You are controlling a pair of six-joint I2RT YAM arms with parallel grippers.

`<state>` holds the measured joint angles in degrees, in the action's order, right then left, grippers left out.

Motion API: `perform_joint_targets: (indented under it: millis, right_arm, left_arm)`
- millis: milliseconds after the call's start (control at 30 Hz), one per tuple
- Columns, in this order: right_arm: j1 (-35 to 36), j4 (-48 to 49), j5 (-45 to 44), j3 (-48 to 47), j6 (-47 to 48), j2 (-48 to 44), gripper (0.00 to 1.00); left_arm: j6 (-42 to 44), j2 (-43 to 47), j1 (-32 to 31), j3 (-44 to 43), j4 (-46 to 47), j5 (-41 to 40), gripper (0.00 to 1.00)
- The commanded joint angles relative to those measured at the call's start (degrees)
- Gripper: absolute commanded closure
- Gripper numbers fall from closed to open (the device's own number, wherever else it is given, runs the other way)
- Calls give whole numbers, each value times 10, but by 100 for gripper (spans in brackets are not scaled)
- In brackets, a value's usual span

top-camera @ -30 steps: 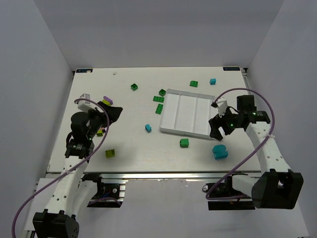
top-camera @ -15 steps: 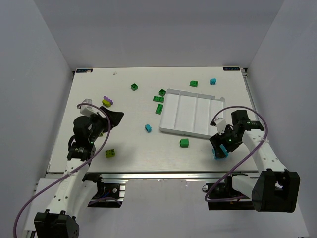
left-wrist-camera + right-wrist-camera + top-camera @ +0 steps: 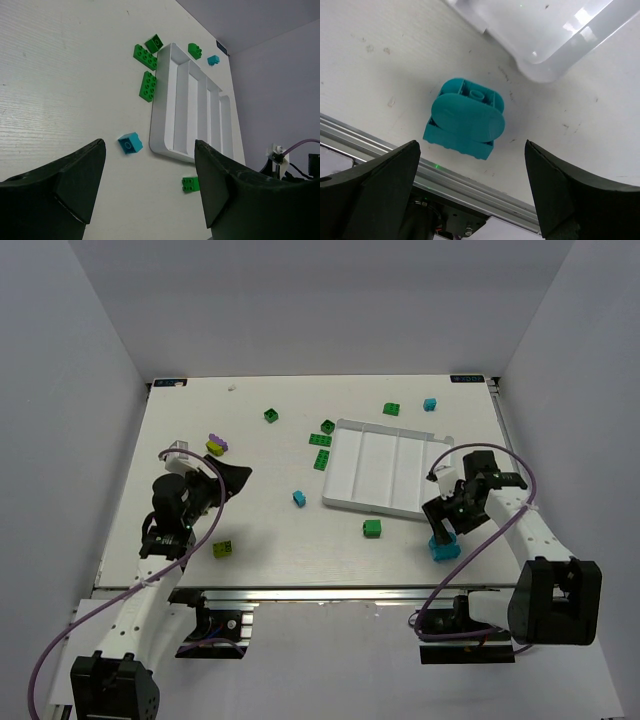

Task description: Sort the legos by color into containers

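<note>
The white tray (image 3: 385, 468) lies right of centre, its compartments bare. My right gripper (image 3: 440, 532) is open just above a large teal brick (image 3: 441, 549) near the table's front edge. In the right wrist view the gripper (image 3: 471, 146) has its jaws wide either side of that brick (image 3: 465, 119), not touching it. My left gripper (image 3: 230, 480) is open and empty at the left. In its wrist view (image 3: 150, 145) a small cyan brick (image 3: 130, 143) and a green brick (image 3: 190, 184) lie ahead, beside the tray (image 3: 165, 100).
Dark green bricks lie at the tray's left (image 3: 321, 448), at the back (image 3: 271, 415) (image 3: 391, 409), and in front (image 3: 372, 528). Cyan bricks (image 3: 430, 405) (image 3: 298, 498), a lime brick (image 3: 223, 549) and a purple-and-lime pair (image 3: 215, 445) are scattered. The metal table edge (image 3: 470, 185) is close to the teal brick.
My right gripper has moved from the tray's near right corner down to the teal brick by the front edge. My left gripper has shifted slightly, still open.
</note>
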<state>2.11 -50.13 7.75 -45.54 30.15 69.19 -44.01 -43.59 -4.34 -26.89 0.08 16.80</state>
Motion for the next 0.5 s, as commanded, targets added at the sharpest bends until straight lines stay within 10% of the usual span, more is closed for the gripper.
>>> perform_joint_targets:
  millis: [0,467]
  right_arm:
    - [7,3,7,-36,-22,22,11]
    - [61,-4,-22,-33,-69,73,11]
  left_arm:
    - [-6,0,-1,-5,26,5,19]
    - [-1,-1,0,1,29,1,19]
